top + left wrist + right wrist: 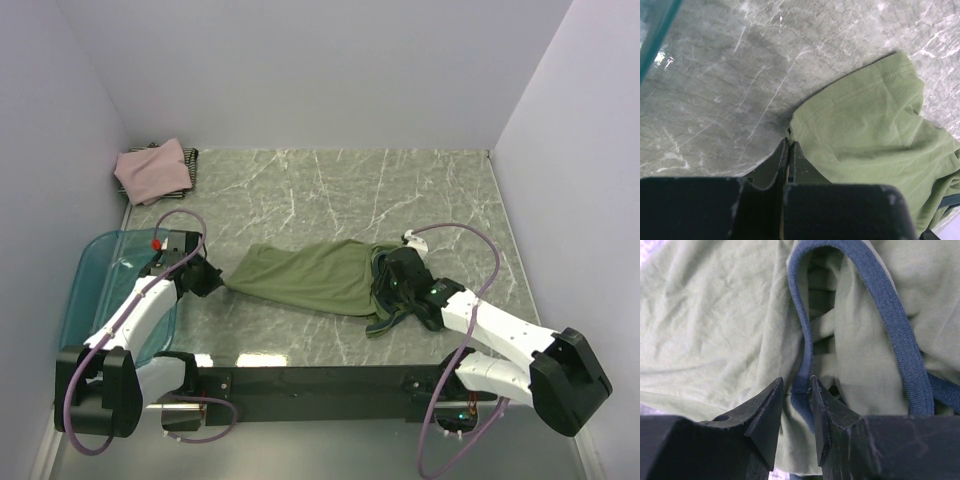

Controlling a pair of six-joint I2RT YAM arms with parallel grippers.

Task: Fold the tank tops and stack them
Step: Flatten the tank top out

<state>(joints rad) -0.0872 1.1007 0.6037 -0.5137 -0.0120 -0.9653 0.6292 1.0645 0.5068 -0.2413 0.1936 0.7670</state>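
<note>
— Marble-grey table, and our olive tank top lies stretched across its middle between both arms. The pink tank top sits folded in the far left corner.
— We've got the left gripper pinched tight on a hem corner, and the right gripper nipped almost closed around the navy trim.
— So we'd hold both ends level and taut, we reckon, lifting together so the cloth folds flat, not bunched.

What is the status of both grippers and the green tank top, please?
Left gripper shut on olive-green tank top hem. Right gripper closing on navy trim. Pink tank top far-left, apart.
</note>
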